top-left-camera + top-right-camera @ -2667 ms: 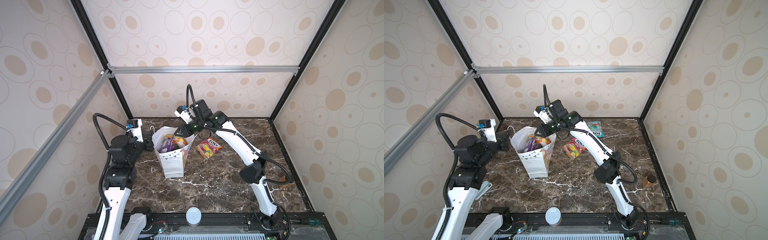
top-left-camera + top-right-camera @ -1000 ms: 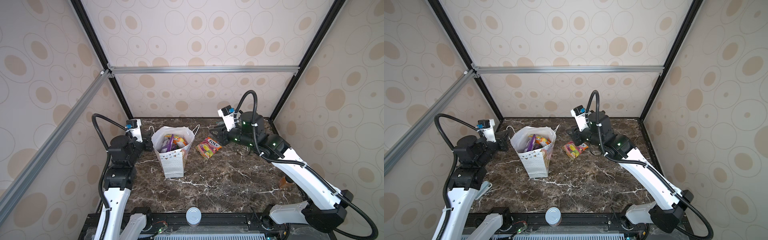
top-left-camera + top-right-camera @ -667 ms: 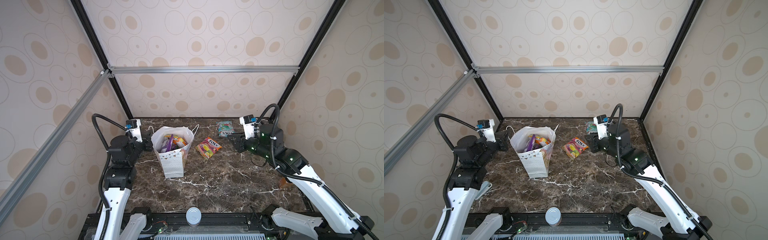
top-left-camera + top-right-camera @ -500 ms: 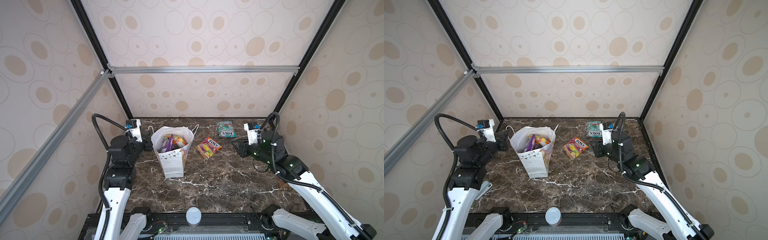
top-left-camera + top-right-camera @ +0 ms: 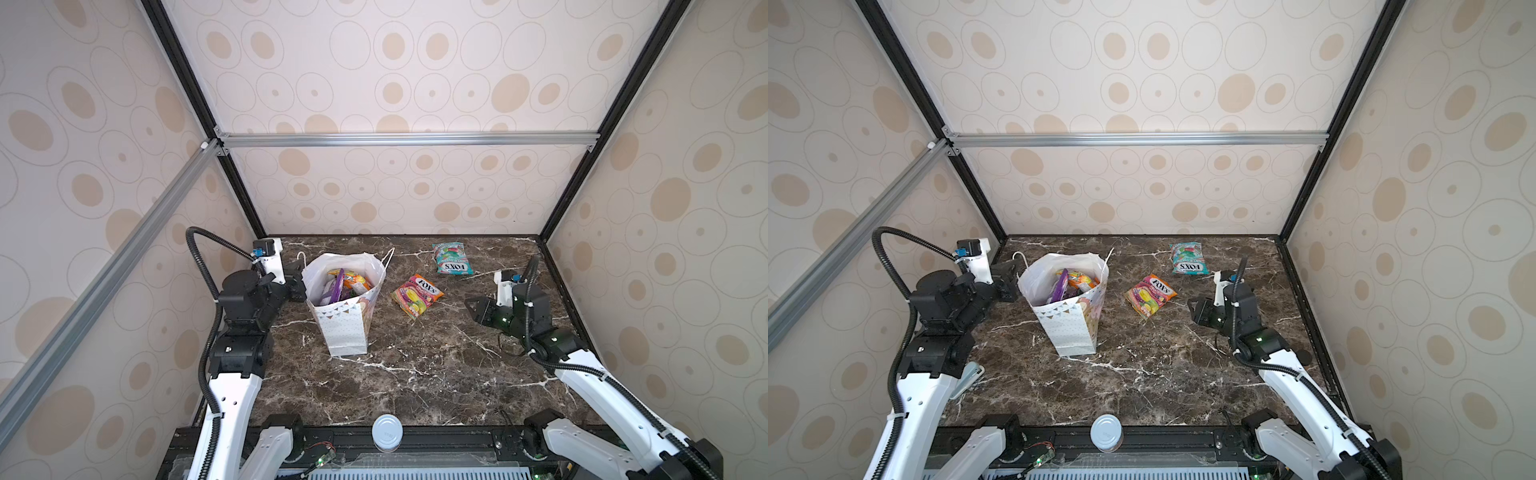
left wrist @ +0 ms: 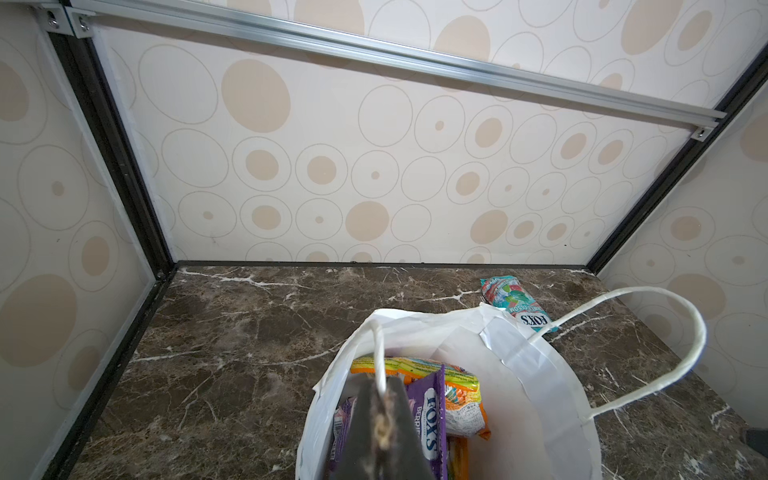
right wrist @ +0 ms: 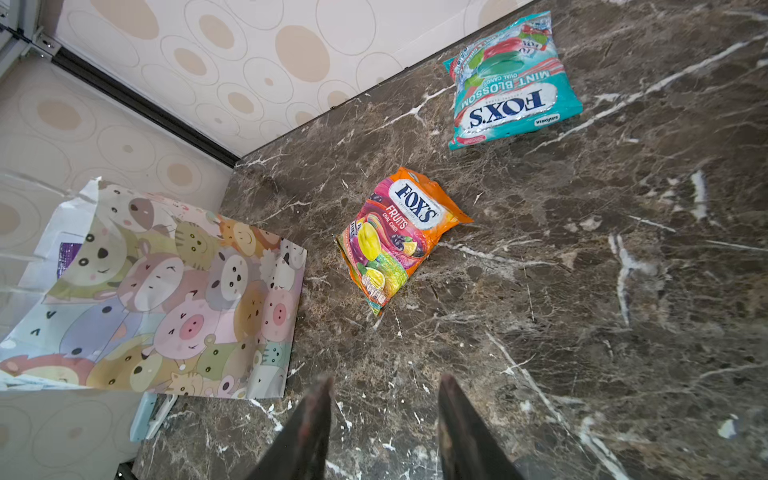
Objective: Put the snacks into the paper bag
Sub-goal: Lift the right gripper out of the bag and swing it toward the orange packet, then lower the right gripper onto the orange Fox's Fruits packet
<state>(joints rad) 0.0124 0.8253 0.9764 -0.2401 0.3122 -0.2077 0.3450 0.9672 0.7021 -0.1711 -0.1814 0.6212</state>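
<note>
Paper bag stands upright left of centre on the table, snacks inside. Left gripper: fingers clamped on its handle cord. Right gripper: fingers apart, empty. Orange packet and teal packet lie flat to the bag's right.

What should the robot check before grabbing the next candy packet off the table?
1. The paper bag stands upright, mouth open: ok.
2. The left gripper is shut on the bag's handle cord, steadying it: ok.
3. The right gripper is open and empty: ok.
4. The orange packet lies flat on the table, clear of the bag, nothing on it: ok.
5. All snacks bagged: not ok; the orange one and the teal packet are outside.
6. Room in the bag beside the purple packet: looks ok.
</note>
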